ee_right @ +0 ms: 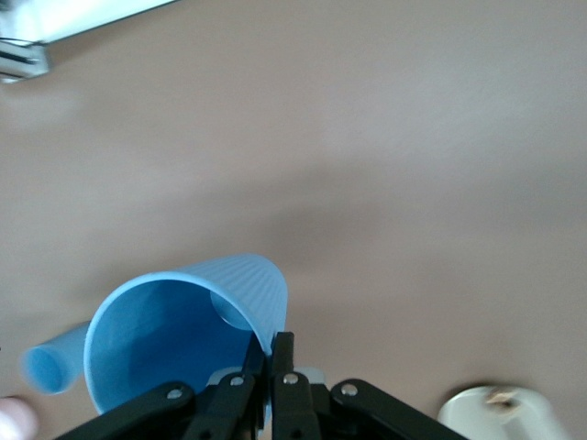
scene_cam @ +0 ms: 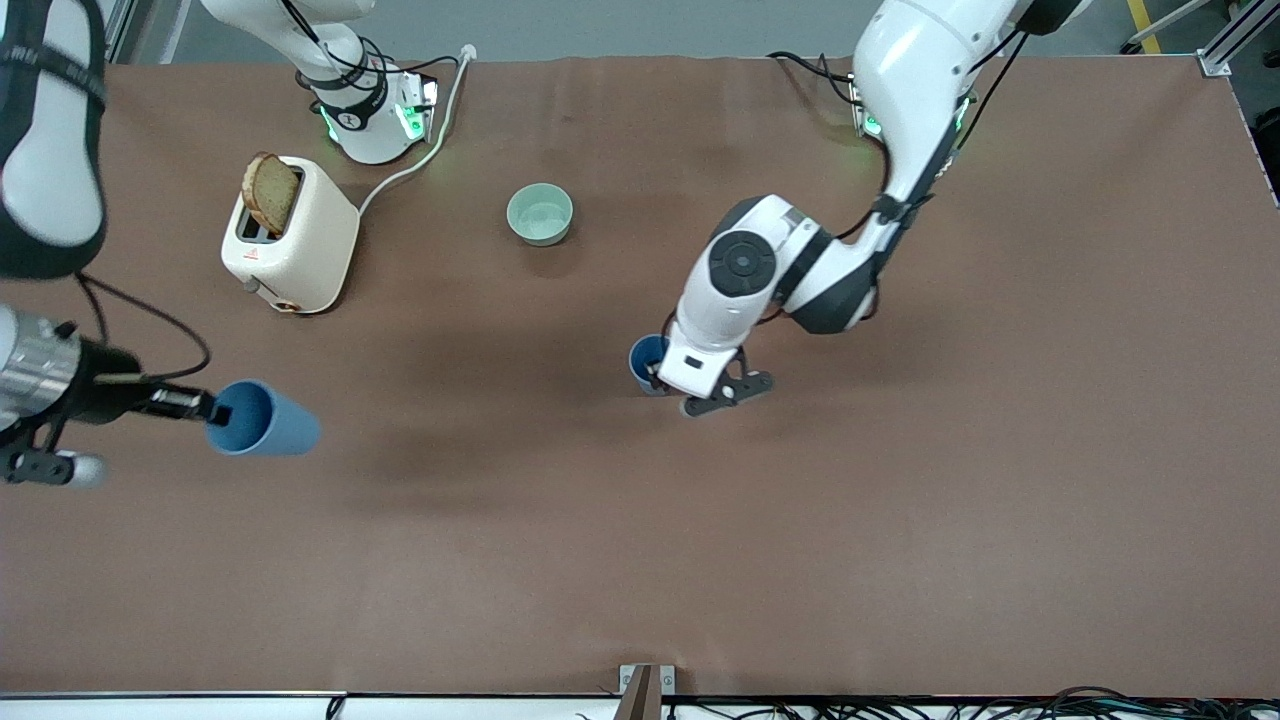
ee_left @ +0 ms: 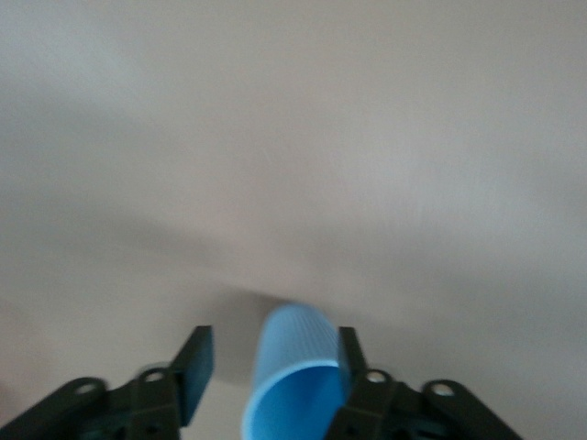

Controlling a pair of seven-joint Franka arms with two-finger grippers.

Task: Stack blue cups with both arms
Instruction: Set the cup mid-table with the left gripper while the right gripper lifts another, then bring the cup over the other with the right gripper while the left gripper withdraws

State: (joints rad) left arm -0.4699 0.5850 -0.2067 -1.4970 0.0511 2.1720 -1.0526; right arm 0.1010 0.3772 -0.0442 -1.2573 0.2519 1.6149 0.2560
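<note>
One blue cup hangs on its side in the air over the right arm's end of the table. My right gripper is shut on its rim, as the right wrist view shows with the cup open toward the camera. The other blue cup stands on the table near the middle, partly hidden under my left hand. My left gripper is well above it. In the left wrist view the gripper is open, with the cup beyond the fingers.
A cream toaster holding a slice of bread stands near the right arm's base, its cord running to the table's back edge. A pale green bowl sits farther from the front camera than the standing cup.
</note>
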